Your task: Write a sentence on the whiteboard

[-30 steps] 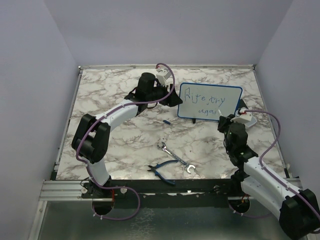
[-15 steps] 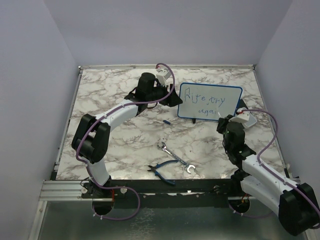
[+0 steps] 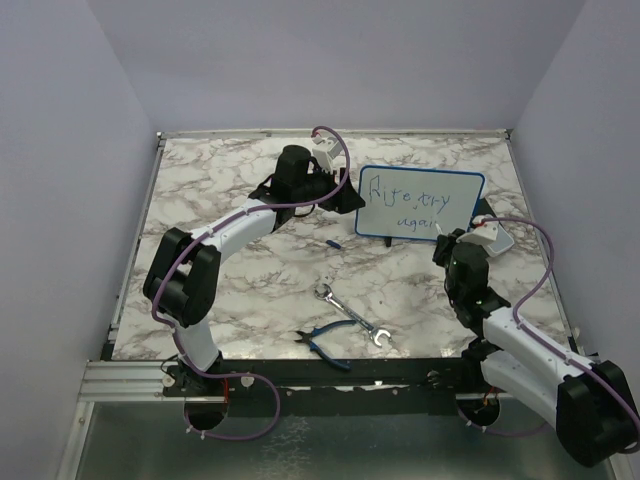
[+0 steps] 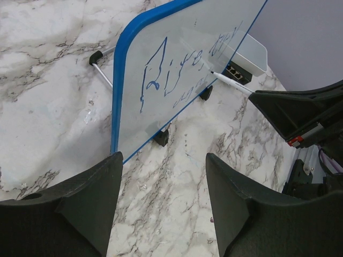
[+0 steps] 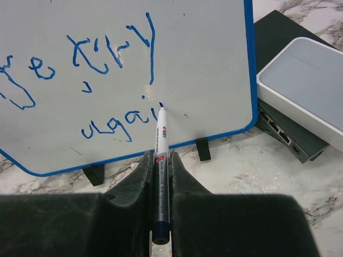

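Whiteboard stood upright on marble table, w/ sentence in 2 blue lines. R gripper, in front of board, pinched marker, tip at board just after 2nd line. L gripper, left of board, gaped wide, holding nothing.

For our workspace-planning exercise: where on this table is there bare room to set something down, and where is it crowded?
Bare marble: the far left corner of the table, between the left arm and the wall; also between the wrench and the right arm. Crowded: around the wrench and pliers, and right of the whiteboard, by the box.
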`<state>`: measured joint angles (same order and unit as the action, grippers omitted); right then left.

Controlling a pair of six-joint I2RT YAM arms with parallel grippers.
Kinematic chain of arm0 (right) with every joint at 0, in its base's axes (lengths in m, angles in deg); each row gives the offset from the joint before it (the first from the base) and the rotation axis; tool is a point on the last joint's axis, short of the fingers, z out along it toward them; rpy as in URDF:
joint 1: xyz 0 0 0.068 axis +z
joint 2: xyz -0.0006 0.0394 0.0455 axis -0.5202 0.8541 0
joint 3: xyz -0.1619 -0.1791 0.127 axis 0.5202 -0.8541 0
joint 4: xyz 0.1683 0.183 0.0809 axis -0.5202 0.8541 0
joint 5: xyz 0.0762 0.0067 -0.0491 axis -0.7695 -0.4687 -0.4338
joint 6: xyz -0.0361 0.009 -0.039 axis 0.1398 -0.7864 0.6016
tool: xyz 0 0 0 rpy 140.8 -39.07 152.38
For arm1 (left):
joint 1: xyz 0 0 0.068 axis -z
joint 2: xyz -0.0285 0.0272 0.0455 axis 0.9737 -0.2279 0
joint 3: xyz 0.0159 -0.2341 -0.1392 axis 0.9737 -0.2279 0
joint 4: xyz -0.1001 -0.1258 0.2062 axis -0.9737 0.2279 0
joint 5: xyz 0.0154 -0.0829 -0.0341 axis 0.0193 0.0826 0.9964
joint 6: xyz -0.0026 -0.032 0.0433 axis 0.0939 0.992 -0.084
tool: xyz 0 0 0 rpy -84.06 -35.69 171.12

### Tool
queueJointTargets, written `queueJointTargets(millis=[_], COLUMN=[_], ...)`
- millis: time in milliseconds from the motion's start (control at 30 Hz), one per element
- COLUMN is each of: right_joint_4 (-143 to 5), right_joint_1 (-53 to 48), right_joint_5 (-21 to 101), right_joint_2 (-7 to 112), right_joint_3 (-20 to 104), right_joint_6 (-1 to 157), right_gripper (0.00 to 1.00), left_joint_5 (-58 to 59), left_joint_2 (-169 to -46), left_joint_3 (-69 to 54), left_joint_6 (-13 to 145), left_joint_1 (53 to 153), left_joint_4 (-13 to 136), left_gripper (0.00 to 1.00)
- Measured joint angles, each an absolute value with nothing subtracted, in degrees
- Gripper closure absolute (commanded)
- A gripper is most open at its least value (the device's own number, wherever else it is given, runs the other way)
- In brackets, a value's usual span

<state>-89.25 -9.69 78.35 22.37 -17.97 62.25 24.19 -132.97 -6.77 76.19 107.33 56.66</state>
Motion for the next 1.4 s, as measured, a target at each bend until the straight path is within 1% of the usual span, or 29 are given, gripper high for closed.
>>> queueJointTargets(millis=[633,1100,1400], right_joint_4=[-86.2,-88.0,-88.0], right_joint_1=[-9.7,-9.7,-9.7], right_joint_5=[78.4,78.5,80.8], right_joint_2=[24.1,22.2,22.1], right_joint_3=[-17.2,-17.2,-17.1], right_joint_6=[58.0,60.4,61.0], right_gripper=[0.99,0.99,0.99], left_joint_5=[24.2,24.2,24.2], left_joint_2=[-132.4,-132.4,-132.4], left_joint_3=[-6.8,-6.8,-6.8], left_joint_6=[76.2,76.2,76.2], left_joint_1=[107.3,107.3,107.3], left_joint_4=[56.7,56.7,56.7], left_gripper=[0.36,0.36,0.36])
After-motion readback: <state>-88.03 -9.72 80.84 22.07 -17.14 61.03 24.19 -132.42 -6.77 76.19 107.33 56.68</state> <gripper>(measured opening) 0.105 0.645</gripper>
